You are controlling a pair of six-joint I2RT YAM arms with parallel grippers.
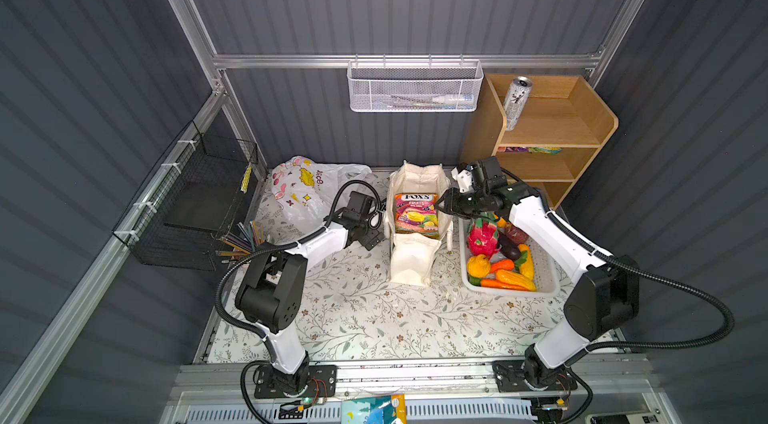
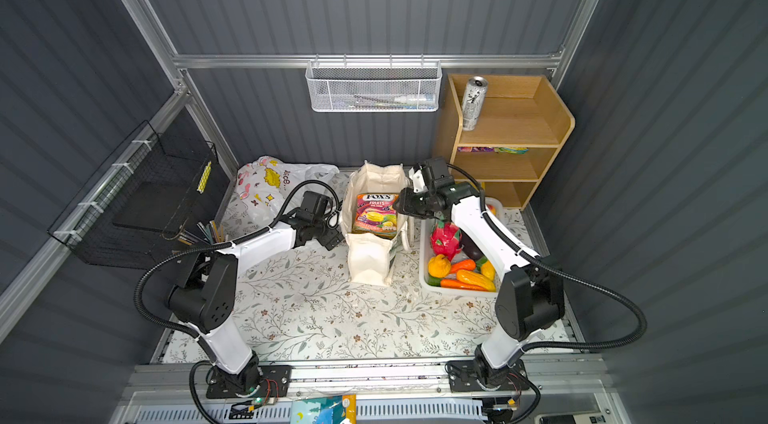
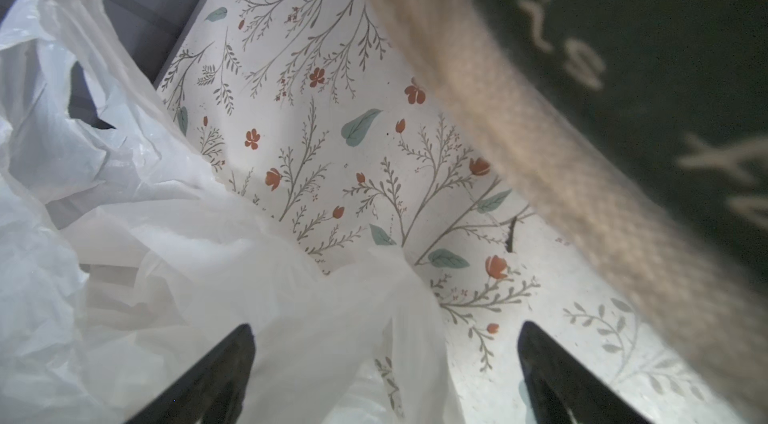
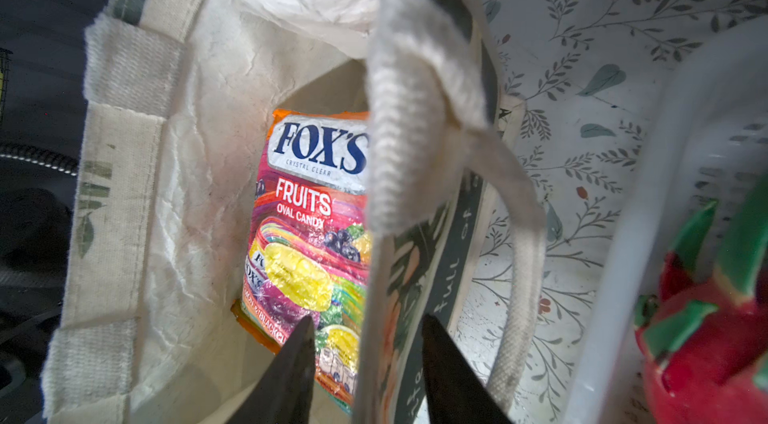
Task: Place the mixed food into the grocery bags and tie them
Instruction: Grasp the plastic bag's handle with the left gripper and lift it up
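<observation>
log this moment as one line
left gripper: open over plastic bag | right gripper: open, straddling canvas tote wall | candy packet: in tote | toy produce: in white basket | can: on shelf

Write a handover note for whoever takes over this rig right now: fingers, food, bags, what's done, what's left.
The left gripper sits beside the tote, fingers open, plastic bag film loose between them.
The right gripper is open, fingers astride the tote's side wall.
Done: one candy packet lies in the tote.
Left: toy fruit and vegetables in the white basket, a can on top of the shelf, packets on its middle level.
The plastic bag lies crumpled at the back left; neither bag is tied.
</observation>
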